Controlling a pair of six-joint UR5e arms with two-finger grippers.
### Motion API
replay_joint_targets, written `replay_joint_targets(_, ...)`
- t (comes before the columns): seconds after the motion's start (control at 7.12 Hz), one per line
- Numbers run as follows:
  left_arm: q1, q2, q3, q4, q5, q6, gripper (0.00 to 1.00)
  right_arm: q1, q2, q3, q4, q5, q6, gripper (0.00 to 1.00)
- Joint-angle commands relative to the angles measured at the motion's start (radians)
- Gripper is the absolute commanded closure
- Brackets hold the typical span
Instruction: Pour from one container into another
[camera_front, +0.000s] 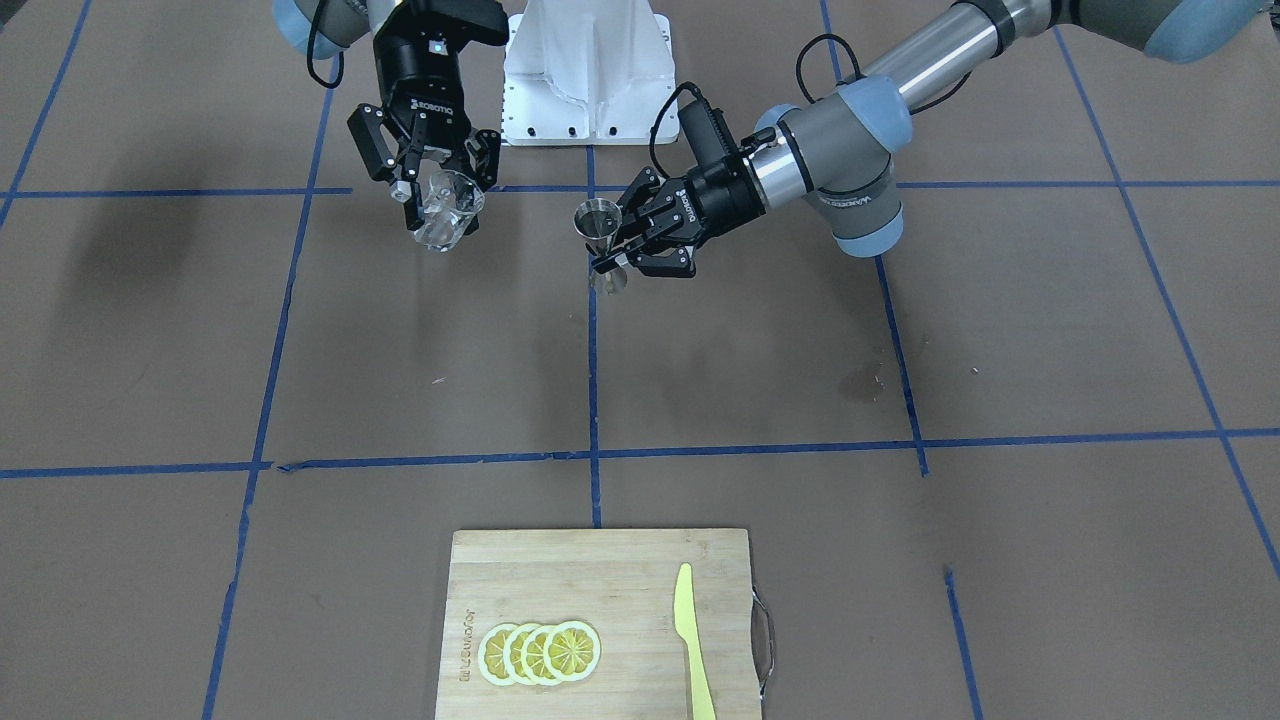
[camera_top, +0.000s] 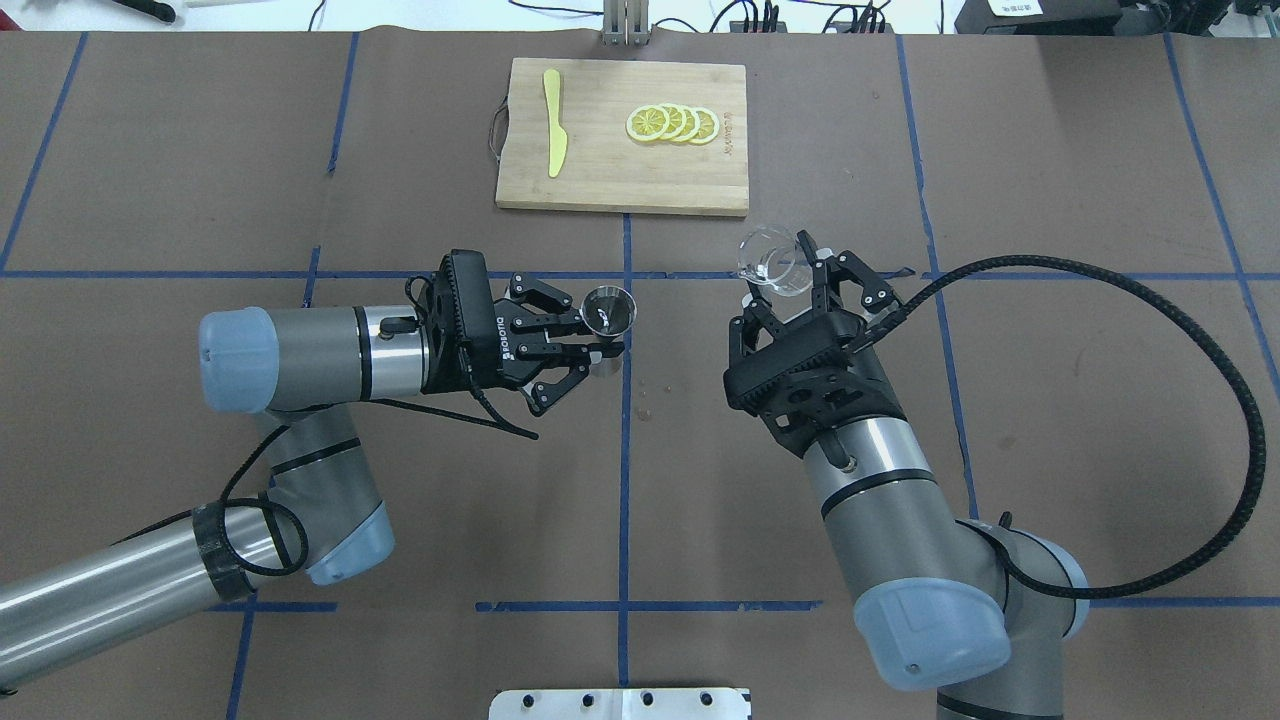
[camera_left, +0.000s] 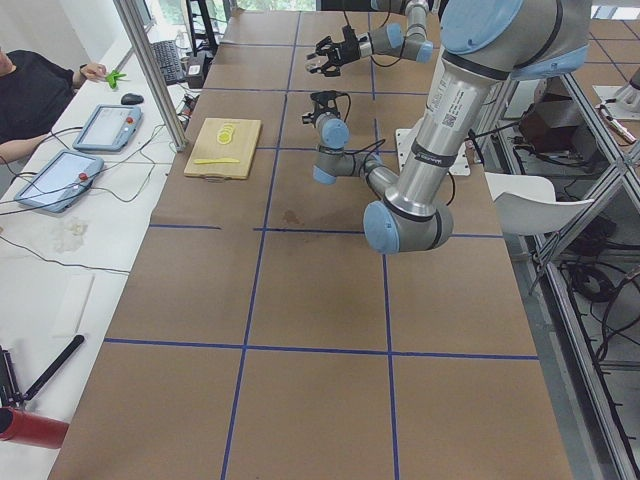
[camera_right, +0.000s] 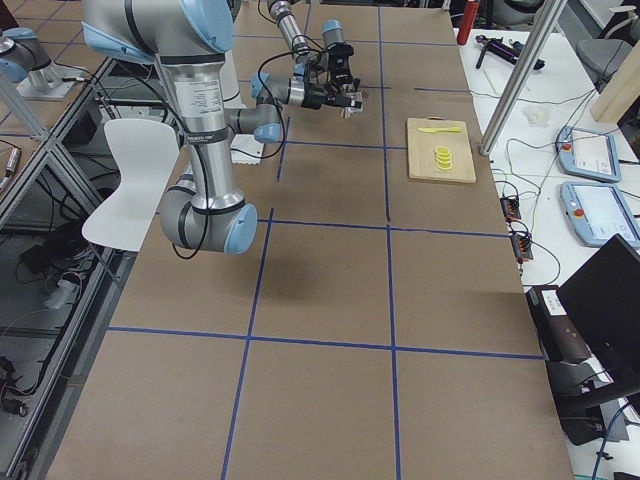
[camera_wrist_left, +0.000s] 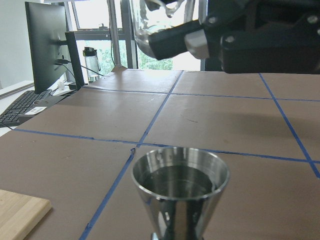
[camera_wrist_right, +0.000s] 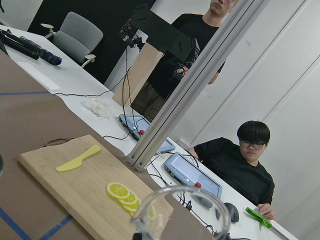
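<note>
My right gripper (camera_top: 800, 285) is shut on the clear cup (camera_top: 768, 262), held in the air and tilted toward the left; in the front view the clear cup (camera_front: 445, 210) hangs in the right gripper (camera_front: 432, 178). My left gripper (camera_top: 598, 341) is shut on the waist of the steel jigger (camera_top: 610, 310), held upright above the table; the front view shows the jigger (camera_front: 598, 222) in the left gripper (camera_front: 612, 258). The two vessels are well apart. The left wrist view looks into the jigger (camera_wrist_left: 180, 187), with the cup (camera_wrist_left: 160, 22) high behind it. The cup's rim (camera_wrist_right: 175, 200) fills the right wrist view's bottom.
A wooden cutting board (camera_top: 620, 175) lies at the table's far side with lemon slices (camera_top: 672, 124) and a yellow knife (camera_top: 553, 135). Blue tape lines cross the brown table. Operators and tablets (camera_left: 105, 125) sit beyond the far edge.
</note>
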Motion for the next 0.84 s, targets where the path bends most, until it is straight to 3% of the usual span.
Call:
replay_joint_targets(0.0, -0.02, 0.041, -0.039, -0.001, 0.0, -0.004, 1.0, 0.004, -0.027, -0.002, 0.035, 0.008, 0.058, 1.0)
replay_joint_targets(0.42, -0.079, 0.163, -0.126, -0.003, -0.006, -0.013, 1.0, 0.004, -0.035, -0.007, 0.034, 0.002, 0.058, 1.0)
replay_joint_targets(0.7, -0.093, 0.31, -0.154, -0.117, -0.002, -0.121, 1.0, 0.004, -0.035, -0.007, 0.035, 0.002, 0.058, 1.0)
